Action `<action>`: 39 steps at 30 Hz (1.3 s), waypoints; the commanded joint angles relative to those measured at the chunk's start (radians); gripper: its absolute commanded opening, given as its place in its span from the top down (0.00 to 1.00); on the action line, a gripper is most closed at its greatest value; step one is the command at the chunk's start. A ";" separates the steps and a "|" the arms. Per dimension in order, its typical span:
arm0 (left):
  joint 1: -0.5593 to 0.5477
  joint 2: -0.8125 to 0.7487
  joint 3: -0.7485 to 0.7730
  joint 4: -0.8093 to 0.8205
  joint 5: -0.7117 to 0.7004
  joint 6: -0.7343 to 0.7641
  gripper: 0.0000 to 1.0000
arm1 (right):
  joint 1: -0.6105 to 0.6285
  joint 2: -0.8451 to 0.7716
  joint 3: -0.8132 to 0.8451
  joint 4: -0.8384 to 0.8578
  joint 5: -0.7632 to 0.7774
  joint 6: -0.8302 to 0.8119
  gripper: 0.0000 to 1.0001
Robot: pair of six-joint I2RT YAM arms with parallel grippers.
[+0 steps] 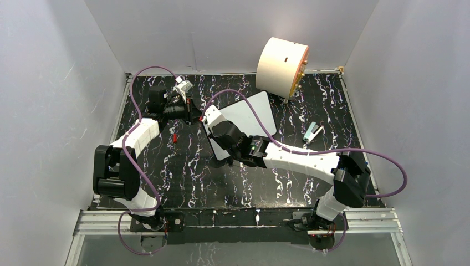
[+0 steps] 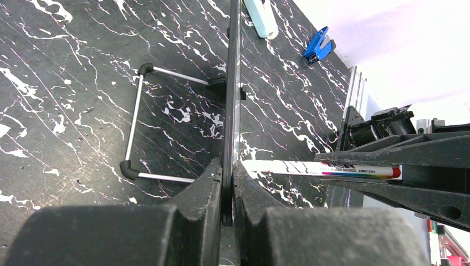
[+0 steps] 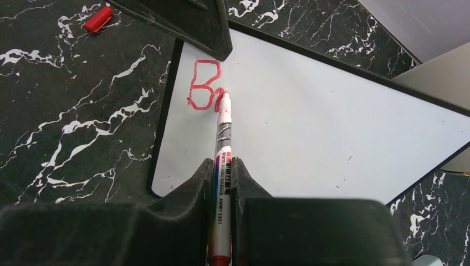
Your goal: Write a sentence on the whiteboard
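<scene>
right wrist: whiteboard (image 3: 332,138) seemingly beyond gripper (image 3: 223,163)

Bright, even light, soft shadows. The left wrist view's upper right is blown out white; both wrist foregrounds look blurred.

1. Whiteboard (image 1: 241,113): small, rectangular, white face, rounded corners, thin black rim.
2. Pose: raised at a tilt off the bench (image 1: 194,166), with a wire stand (image 2: 133,127) hinged to its back. It sits mid-bench, toward the far side.
3. Writing (image 3: 204,86): red marker, upper left corner of the face. A large capital "B", with the start of a second letter touching it. The rest of the face is plain white.
</scene>
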 commanded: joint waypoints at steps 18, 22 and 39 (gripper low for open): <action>-0.033 0.012 -0.011 -0.061 -0.014 0.031 1.00 | -0.010 -0.028 -0.004 0.049 0.052 -0.005 1.00; -0.033 0.011 -0.009 -0.062 -0.014 0.031 1.00 | -0.010 -0.037 -0.010 0.044 0.052 0.001 1.00; -0.033 0.012 -0.009 -0.066 -0.020 0.036 1.00 | -0.010 -0.095 -0.041 0.092 0.041 -0.016 1.00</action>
